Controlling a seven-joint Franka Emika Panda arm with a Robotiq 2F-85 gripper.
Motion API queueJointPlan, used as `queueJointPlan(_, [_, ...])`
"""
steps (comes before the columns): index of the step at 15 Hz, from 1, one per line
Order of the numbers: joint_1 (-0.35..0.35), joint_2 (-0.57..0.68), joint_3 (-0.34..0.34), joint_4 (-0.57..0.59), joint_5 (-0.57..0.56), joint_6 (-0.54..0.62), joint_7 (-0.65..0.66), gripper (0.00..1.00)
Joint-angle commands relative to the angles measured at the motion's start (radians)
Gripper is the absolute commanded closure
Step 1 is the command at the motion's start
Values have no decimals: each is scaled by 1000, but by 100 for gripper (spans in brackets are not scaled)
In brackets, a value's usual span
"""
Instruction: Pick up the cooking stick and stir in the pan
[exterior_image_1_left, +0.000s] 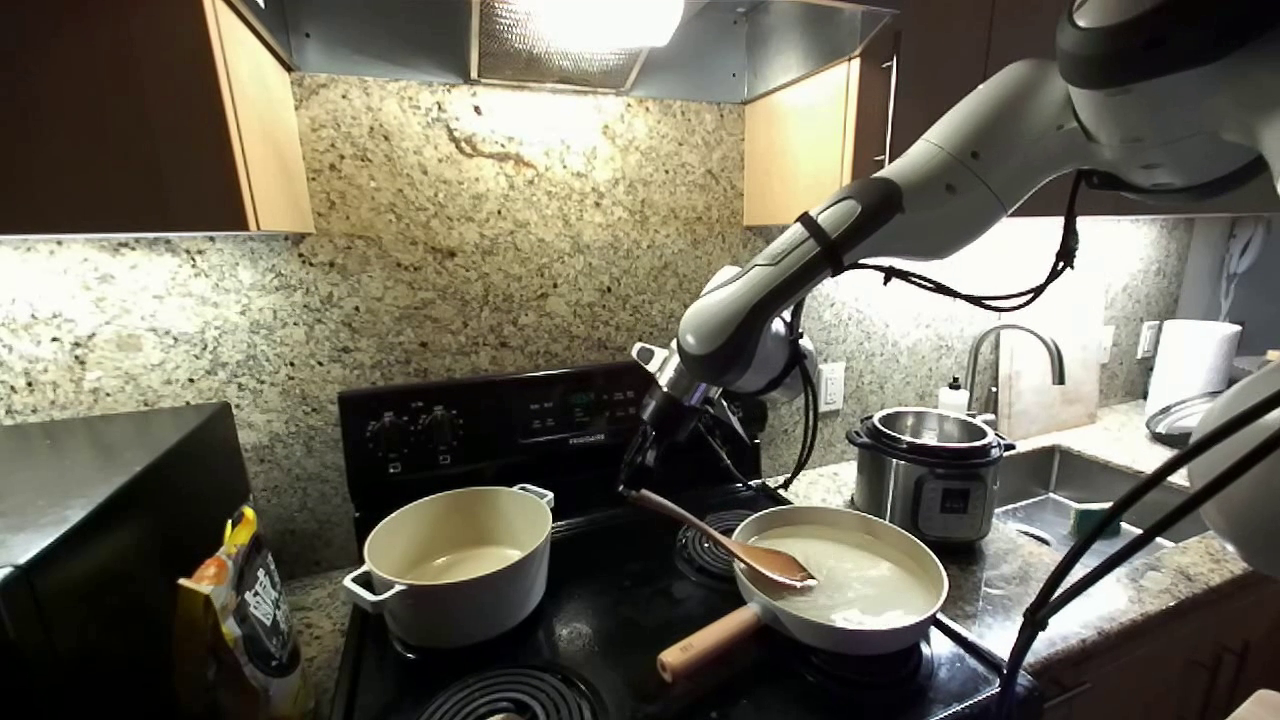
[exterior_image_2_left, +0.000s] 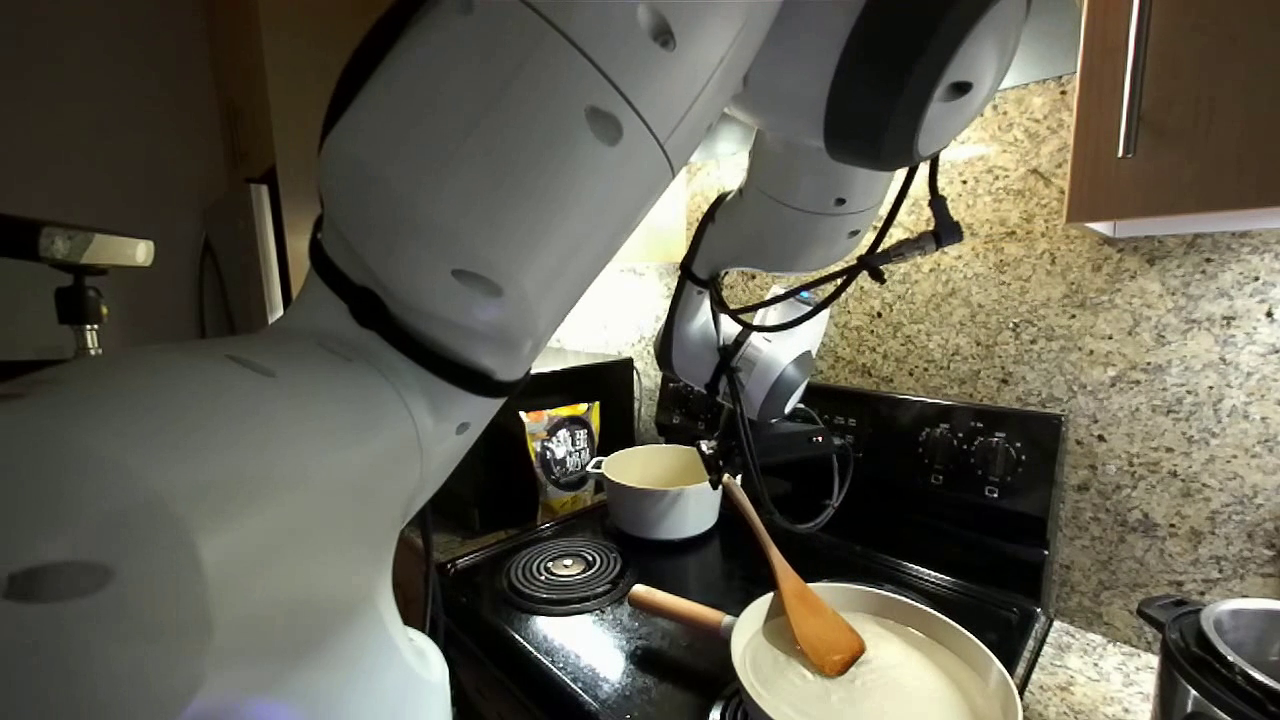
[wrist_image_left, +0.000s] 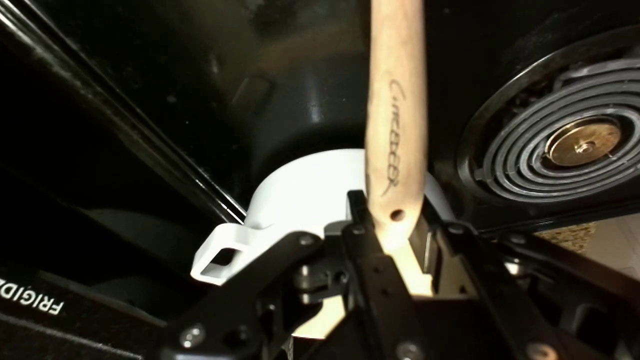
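The cooking stick, a reddish-brown wooden spatula, shows in both exterior views (exterior_image_1_left: 775, 563) (exterior_image_2_left: 820, 628). It slants down into the pan, its blade over the near-left inside, at the pale liquid. Its light handle end with a hole fills the middle of the wrist view (wrist_image_left: 397, 110). My gripper (exterior_image_1_left: 637, 470) is shut on that handle end, one finger on each side (wrist_image_left: 394, 210); it also shows in an exterior view (exterior_image_2_left: 712, 465). The pan (exterior_image_1_left: 850, 638) (exterior_image_2_left: 950, 625) sits at the stove's right side and holds milky liquid. I cannot tell whether the stick touches the pan's rim.
A deep cream two-handled pot (exterior_image_1_left: 470, 605) stands left of the pan, below my gripper in the wrist view (wrist_image_left: 310, 190). The pan's wood handle (exterior_image_1_left: 710, 645) points toward the front left. A steel pot (exterior_image_1_left: 925, 490) and a snack bag (exterior_image_1_left: 262, 610) flank the stove. The control panel (exterior_image_1_left: 480, 430) is behind.
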Motion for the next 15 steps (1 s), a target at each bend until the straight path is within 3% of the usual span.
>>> queueJointPlan(1, [-9, -23, -9, -94, 66, 108, -32, 90])
queueJointPlan(6, [-96, 24, 6, -222, 36, 309, 3, 90])
queueJointPlan(10, [-208, 62, 14, -256, -11, 329, 16, 90])
queueJointPlan(15, [-273, 21, 11, -246, -67, 319, 23, 89])
